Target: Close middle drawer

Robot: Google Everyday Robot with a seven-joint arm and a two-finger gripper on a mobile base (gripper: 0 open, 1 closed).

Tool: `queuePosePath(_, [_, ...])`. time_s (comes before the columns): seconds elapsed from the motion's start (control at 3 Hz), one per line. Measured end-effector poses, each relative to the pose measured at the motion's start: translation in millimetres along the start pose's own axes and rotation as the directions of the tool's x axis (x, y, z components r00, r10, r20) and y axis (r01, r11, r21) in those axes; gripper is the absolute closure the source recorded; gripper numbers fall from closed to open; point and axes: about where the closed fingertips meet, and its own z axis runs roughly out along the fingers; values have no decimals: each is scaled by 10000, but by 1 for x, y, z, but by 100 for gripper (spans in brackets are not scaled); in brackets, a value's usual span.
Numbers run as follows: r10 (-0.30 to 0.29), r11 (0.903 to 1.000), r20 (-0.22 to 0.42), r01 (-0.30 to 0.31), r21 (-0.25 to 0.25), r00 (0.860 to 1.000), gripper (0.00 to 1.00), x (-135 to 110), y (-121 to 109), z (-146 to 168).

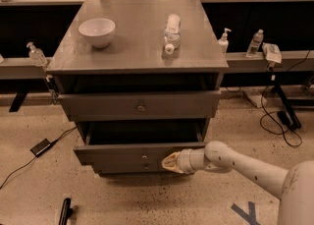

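The middle drawer (117, 154) of the dark grey cabinet stands pulled out, its plain grey box open to view and its small round knob (144, 156) at the centre of the front. My gripper (170, 162), at the end of a white arm coming in from the lower right, rests against the drawer front just right of the knob. The upper drawer (141, 106) above is pulled partly out. The lowest drawer (145, 166) shows as a narrow strip under the middle one.
On the cabinet top (132, 47) stand a white bowl (97, 31) and a clear bottle lying on its side (171, 31). A black adapter with cable (40, 147) lies on the floor at left. Cables (279, 121) and small bottles (255, 43) are at right.
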Motion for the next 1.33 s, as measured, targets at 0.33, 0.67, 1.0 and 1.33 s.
queuePosePath(0.33, [0, 10000, 0, 0, 0, 10000, 100, 0, 0, 0])
queuePosePath(0.67, [-505, 9984, 152, 500, 276, 9986, 100, -3, -21, 13])
queuePosePath(1.0, [-506, 9984, 153, 502, 278, 9986, 100, -3, -21, 13])
queuePosePath(1.33, [-697, 9960, 179, 686, 571, 9974, 100, -4, -40, 19])
